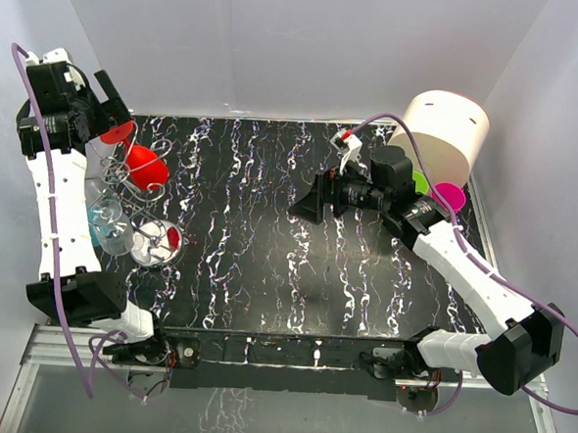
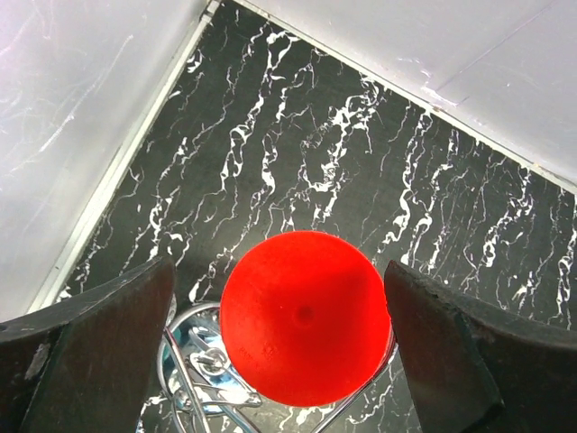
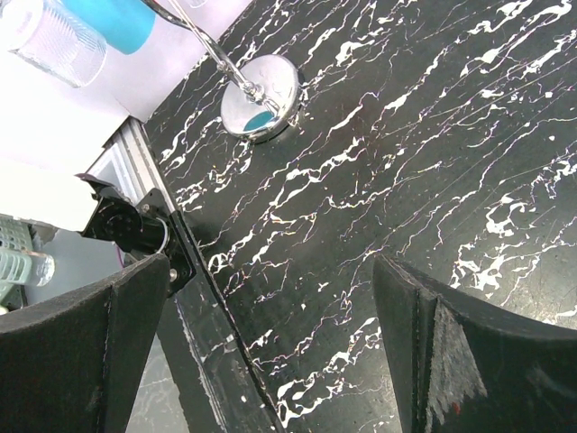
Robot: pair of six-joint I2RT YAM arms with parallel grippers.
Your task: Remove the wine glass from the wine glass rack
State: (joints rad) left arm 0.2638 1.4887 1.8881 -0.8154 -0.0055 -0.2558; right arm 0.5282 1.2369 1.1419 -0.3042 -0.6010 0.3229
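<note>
Silver wire rack (image 1: 125, 175), one, is set at the left edge of the table (image 1: 295, 276). Three glasses are counted at it: one red glass (image 2: 305, 329), one teal glass (image 1: 101, 213), one clear glass (image 1: 117, 237). Of two grippers, the left gripper (image 2: 278, 271) is held wide open with the red glass between its fingers, not clamped; nothing is gripped. The right gripper (image 3: 269, 271) is spread open, empty, over mid-table, well apart from the rack.

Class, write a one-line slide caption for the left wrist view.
Open left claw flanks the red wine glass on its wire rack.
</note>
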